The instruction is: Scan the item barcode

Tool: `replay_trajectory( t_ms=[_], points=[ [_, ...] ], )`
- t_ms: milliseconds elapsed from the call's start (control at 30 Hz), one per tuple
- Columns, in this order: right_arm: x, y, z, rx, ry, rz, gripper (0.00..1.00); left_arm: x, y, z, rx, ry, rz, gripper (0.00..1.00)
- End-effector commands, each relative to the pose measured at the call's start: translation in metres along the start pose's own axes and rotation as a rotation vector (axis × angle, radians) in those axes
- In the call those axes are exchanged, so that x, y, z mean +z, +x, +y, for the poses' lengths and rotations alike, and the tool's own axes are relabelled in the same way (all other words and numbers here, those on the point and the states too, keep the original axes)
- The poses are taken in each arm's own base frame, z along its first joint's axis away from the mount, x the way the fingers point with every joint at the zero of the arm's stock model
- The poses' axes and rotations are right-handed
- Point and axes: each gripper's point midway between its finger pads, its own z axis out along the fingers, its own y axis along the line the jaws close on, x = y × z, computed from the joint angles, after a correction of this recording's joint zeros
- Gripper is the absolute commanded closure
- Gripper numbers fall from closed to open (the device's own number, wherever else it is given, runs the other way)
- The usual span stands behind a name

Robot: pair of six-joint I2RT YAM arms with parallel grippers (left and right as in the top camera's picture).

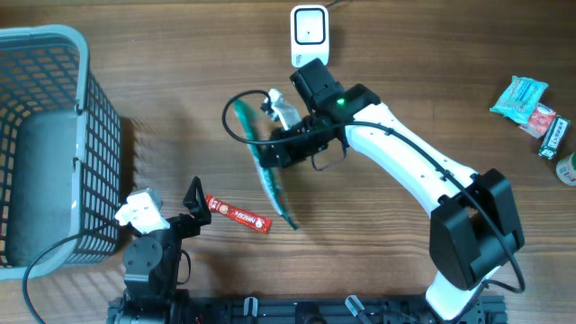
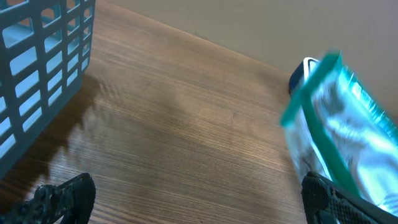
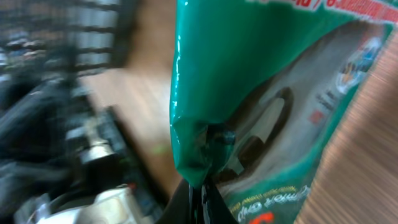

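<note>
Crimped green foil fills the right wrist view, where the pouch [image 3: 261, 93] is pinched at a seam by the right gripper [image 3: 200, 196], its jaws pressed together on the film. From overhead, the pouch is seen near the middle of the desk [image 1: 405, 54], apparently lifted and hanging edge-on, between the white scanner [image 1: 309, 31] at the far edge and a red coffee stick [image 1: 238, 215]. The left gripper [image 1: 193, 202] is spread wide and holds nothing.

No barcode is visible in any view, so it must be found first. The printed face should then be turned flat toward the scanner. Slow moves are advised, since a thin seam could slip, and creases or glare could spoil the read.

Teal-green borders, a glossy silvery body and red and white print are shown; the lettering is too blurred to be read.
</note>
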Motion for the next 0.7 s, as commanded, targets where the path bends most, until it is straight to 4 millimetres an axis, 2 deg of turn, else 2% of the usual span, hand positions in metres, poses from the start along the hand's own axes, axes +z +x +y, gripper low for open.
replay_trajectory(
  t_ms=[0,133,233,333,367,400,467,533,567,600,633,667],
  points=[
    [-0.028,-0.008,0.047,-0.076,-0.36,-0.03,0.95,0.0,0.001,-0.002,0.002,0.014,0.0,0.01],
    [-0.029,-0.004,0.021,-0.012,-0.317,-0.044,0.95,0.0,0.001,-0.002,0.002,0.014,-0.001,0.0],
    [-0.008,0.016,-0.006,0.098,-0.338,-0.014,0.96,0.0,0.001,-0.002,0.002,0.014,-0.001,0.0],
    [0.005,0.031,-0.011,0.126,-0.498,-0.001,0.95,0.0,0.001,-0.002,0.002,0.014,-0.001,0.0],
    [0.01,0.035,-0.018,0.143,-0.5,-0.001,0.95,0.0,0.001,-0.002,0.002,0.014,-0.001,0.0],
    [0.016,0.039,-0.029,0.157,-0.463,-0.008,0.95,0.0,0.001,-0.002,0.002,0.014,-0.001,0.0],
    [0.026,0.044,-0.068,0.243,-0.262,-0.022,0.95,0.0,0.001,-0.002,0.002,0.014,-0.001,0.0],
    [0.026,0.053,-0.104,0.32,-0.075,-0.024,0.96,0.0,0.001,-0.002,0.002,0.014,0.0,0.0],
    [0.026,0.056,-0.107,0.314,-0.059,-0.016,0.93,0.0,0.001,-0.002,0.002,0.014,-0.001,0.0],
    [0.026,0.059,-0.106,0.303,-0.059,-0.009,0.83,0.0,0.001,-0.002,0.002,0.014,0.0,0.0],
    [0.027,0.06,-0.104,0.295,-0.063,-0.002,0.62,0.0,0.001,-0.002,0.002,0.014,-0.001,0.0],
    [0.028,0.06,-0.103,0.292,-0.063,0.0,0.57,0.0,0.001,-0.002,0.002,0.014,-0.001,0.0]
  ],
)
